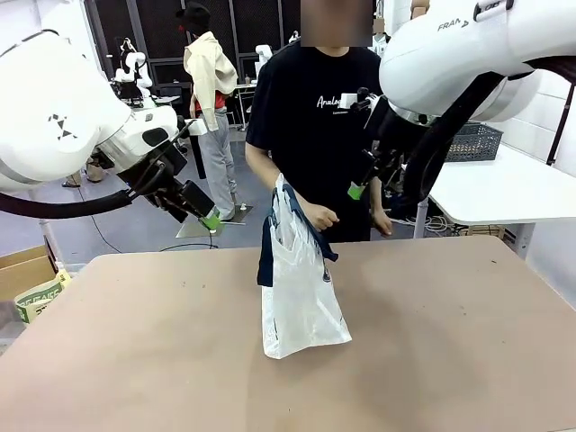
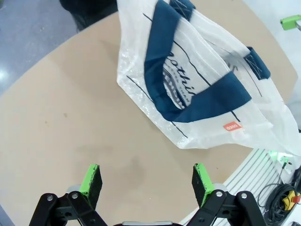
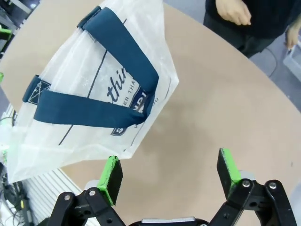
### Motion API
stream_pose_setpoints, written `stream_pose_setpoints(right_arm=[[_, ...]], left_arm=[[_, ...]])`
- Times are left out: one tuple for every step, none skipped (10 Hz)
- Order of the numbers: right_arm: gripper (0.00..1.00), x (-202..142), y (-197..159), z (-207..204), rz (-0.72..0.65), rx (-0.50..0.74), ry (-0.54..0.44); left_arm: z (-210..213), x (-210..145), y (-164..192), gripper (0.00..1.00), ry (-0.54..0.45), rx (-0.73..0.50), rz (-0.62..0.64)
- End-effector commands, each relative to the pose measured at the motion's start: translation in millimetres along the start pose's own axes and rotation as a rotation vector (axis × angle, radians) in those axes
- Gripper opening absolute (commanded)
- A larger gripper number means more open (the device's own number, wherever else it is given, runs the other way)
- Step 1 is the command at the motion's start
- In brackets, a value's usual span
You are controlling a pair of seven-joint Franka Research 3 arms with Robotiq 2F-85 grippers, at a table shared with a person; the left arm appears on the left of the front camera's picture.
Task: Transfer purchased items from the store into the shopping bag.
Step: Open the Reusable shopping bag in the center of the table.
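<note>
- The shopping bag [image 1: 301,306] stands upright near the middle of the table [image 1: 135,360], just in front of a person. The person's hand [image 1: 317,216] is close by the bag's top edge; contact cannot be told.
- Likely risk: only thin film holds the bag up, so a nudge from an arm or a heavy item dropped in could tip or fold it. The loose straps could also snag a finger.
- The bag is crinkly translucent plastic with flat navy straps, a navy logo and a small red tag.
- The left claw [image 2: 146,176] and right claw [image 3: 171,172] hang above the table on either side, fingers apart, empty.
- The table is matte brown board.
</note>
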State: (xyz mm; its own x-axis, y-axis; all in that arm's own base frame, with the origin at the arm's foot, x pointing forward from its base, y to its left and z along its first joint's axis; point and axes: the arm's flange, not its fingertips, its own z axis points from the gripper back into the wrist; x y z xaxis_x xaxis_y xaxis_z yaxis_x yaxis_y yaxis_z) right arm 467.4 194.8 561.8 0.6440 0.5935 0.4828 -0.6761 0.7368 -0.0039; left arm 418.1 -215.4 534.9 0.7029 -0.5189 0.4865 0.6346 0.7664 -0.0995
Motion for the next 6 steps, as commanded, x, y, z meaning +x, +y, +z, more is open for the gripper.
stream_pose_setpoints(right_arm=[[1.0,17.4,8.9,-7.6,-0.072,0.02,0.027],[1.0,34.5,9.7,-13.8,-0.102,0.056,0.071],[1.0,47.8,17.8,-11.5,-0.098,0.076,0.094],[1.0,60.2,26.0,-11.1,-0.085,0.085,0.13],[1.0,71.8,31.4,-13.4,-0.085,0.074,0.133],[1.0,80.9,34.8,-15.1,-0.092,0.068,0.125]], left_arm=[[4.7,14.5,-25.2,1.0,0.085,-0.081,0.061],[10.8,23.5,-35.6,1.0,0.126,-0.106,0.085],[14.3,29.4,-42.9,1.0,0.142,-0.135,0.095],[14.1,33.5,-48.8,1.0,0.154,-0.125,0.113],[11.2,37.5,-49.6,1.0,0.158,-0.131,0.129],[9.2,41.8,-53.9,1.0,0.154,-0.158,0.13]])
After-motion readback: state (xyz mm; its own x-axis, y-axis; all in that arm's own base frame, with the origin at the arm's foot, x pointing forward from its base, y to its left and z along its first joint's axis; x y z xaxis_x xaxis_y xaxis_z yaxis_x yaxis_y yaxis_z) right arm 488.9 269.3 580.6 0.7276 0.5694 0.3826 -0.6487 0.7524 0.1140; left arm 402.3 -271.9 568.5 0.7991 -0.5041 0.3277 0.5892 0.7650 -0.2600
